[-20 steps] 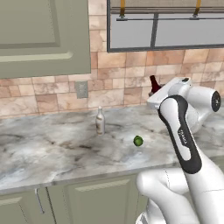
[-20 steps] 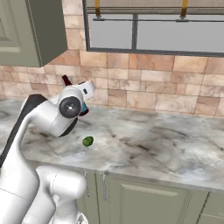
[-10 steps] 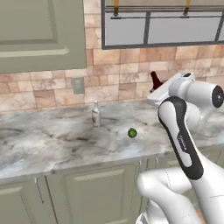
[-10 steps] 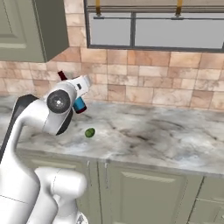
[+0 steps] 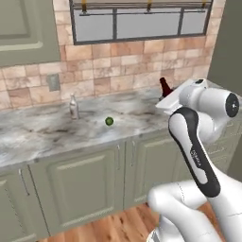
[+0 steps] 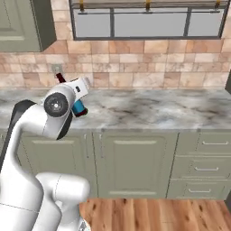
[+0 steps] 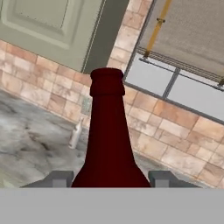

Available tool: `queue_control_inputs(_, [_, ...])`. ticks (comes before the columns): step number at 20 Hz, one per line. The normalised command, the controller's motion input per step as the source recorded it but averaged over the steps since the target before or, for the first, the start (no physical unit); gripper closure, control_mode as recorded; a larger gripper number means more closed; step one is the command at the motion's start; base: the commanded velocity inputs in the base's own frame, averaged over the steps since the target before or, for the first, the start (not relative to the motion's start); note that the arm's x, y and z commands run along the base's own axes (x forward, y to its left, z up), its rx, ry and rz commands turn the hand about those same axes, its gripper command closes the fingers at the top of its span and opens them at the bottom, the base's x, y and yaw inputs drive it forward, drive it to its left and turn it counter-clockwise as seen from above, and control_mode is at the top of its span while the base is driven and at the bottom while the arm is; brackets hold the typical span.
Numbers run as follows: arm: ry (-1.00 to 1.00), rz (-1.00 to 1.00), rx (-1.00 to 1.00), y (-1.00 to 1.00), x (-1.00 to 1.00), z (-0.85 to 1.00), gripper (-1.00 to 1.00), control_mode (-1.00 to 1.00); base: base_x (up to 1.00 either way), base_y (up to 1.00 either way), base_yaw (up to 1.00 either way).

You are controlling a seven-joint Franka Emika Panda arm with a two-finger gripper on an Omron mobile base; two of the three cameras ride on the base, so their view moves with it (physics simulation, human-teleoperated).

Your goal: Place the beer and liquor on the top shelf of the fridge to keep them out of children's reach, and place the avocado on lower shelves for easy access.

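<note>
the gripper (image 7: 108, 179) clamps the dark red beer bottle (image 7: 108, 144), rigid, breakable glass, low at centre frame.

I have the arm (image 5: 196, 156) folded up high in front of the base, elbow bent, forearm running up to the wrist at about counter height. My gripper (image 7: 108, 177) is closed on the bottle (image 7: 107, 135), a finger (image 7: 57, 179) on each side of its body, neck pointing away from the hand. In the left base view the hand (image 5: 182, 97) sits to the right, tilted, its nose angled up and away.
</note>
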Motion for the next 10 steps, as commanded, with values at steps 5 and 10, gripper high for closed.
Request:
queue_control_inputs(5, [0.0, 0.0, 0.0, 0.0, 0.0, 0.0, 1.0, 1.0, -0.43, -0.33, -0.66])
queue_control_inputs(10, [0.0, 0.0, 0.0, 0.0, 0.0, 0.0, 1.0, 1.0, -0.29, -0.2, -0.72])
